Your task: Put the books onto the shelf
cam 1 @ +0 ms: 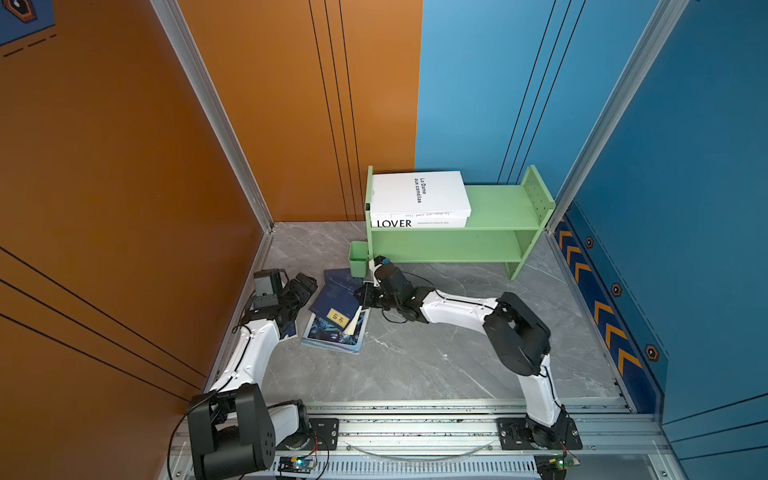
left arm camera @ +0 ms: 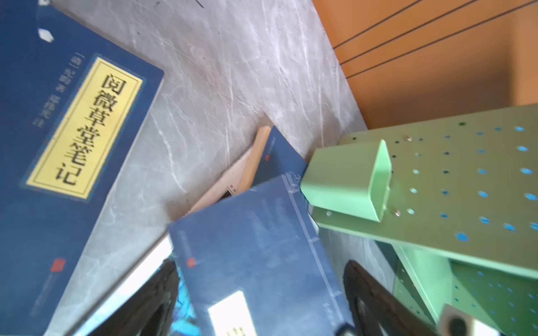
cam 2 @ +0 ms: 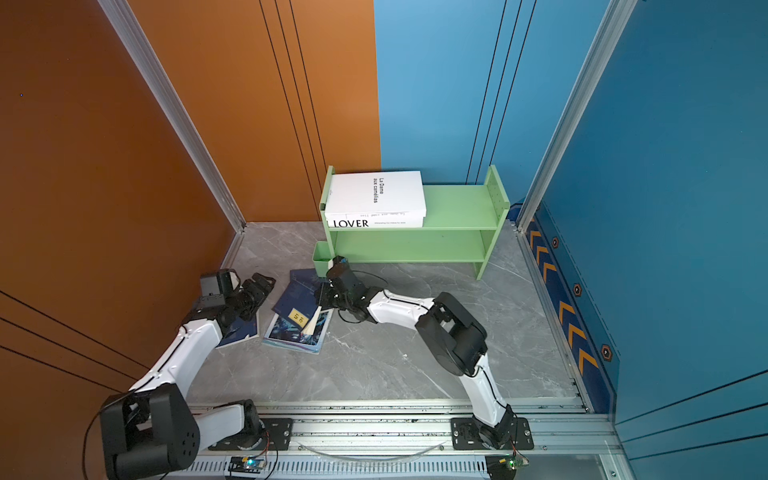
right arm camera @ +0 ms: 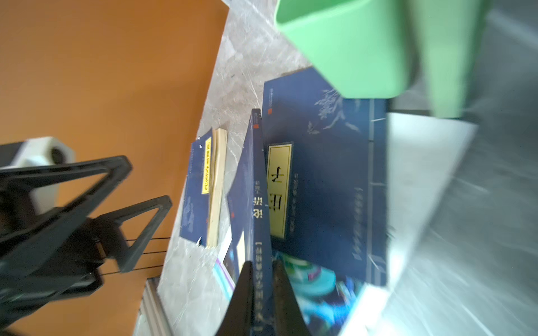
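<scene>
The light-green shelf (cam 1: 490,245) stands against the far wall, with two white books (cam 1: 419,195) stacked flat on the left end of its top tier. Near its left end, the teal magazine (cam 1: 332,337) lies on the floor under overlapping navy books (cam 1: 338,286). The right gripper (right arm camera: 263,263) is clamped on a tilted navy book (right arm camera: 253,180). The left gripper (right arm camera: 148,181) hovers left of the pile, jaws apart.

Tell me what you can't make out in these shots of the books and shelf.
- LOVER book: its small print is too small to read in both top views.
- Magazine: cover mostly under navy books in both top views, blurred in the right wrist view.
- One navy book: partly hidden under the left arm in both top views.
- Navy book count: the pile overlaps, so cannot tell.
</scene>
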`<state>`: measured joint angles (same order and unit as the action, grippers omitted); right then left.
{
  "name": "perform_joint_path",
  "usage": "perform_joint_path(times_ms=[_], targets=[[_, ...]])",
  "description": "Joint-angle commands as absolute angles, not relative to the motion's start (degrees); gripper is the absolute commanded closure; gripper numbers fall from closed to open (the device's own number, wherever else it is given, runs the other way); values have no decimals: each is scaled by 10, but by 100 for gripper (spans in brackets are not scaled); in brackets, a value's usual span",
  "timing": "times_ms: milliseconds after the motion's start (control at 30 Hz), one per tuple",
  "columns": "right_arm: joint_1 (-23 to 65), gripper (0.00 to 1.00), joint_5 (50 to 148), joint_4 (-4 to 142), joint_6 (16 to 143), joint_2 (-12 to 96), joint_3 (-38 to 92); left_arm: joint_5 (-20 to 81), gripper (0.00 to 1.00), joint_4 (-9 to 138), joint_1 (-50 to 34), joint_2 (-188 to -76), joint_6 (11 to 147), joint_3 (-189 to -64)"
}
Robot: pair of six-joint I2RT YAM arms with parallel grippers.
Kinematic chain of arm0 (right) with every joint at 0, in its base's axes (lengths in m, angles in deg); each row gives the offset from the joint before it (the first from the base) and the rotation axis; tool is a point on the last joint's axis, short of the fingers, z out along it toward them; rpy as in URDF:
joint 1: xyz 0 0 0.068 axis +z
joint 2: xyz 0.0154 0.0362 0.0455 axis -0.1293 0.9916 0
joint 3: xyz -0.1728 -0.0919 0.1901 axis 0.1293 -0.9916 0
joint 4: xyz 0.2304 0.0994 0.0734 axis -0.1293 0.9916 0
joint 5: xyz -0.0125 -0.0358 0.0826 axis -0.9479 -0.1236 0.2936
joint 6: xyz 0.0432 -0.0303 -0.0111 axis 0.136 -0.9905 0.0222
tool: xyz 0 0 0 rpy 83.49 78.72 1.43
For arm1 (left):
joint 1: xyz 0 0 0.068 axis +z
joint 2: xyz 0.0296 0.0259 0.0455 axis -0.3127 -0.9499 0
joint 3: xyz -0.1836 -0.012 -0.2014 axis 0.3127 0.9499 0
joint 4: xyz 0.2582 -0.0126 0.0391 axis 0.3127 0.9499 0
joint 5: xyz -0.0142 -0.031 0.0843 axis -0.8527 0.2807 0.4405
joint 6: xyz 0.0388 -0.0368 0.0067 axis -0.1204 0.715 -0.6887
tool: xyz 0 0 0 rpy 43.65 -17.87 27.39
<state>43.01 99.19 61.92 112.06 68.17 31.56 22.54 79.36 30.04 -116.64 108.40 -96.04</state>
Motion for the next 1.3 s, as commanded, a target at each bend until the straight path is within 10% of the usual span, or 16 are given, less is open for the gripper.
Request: perform_joint_path(times_ms=[0,767,1100,1267], targets=[[419,100,998,658,1091,592,274,191,10,829,293,-1130,1078,-954],[144,96,978,793,1080,238,-110,306,18,800,178,-1288,1040,-963],[106,53,928,889,1035,227,-81,325,39,751,159,-1398,1051,-992],[103,47,892,927,1029,202,-67,333,52,744,147,-1415,1049,-1002]])
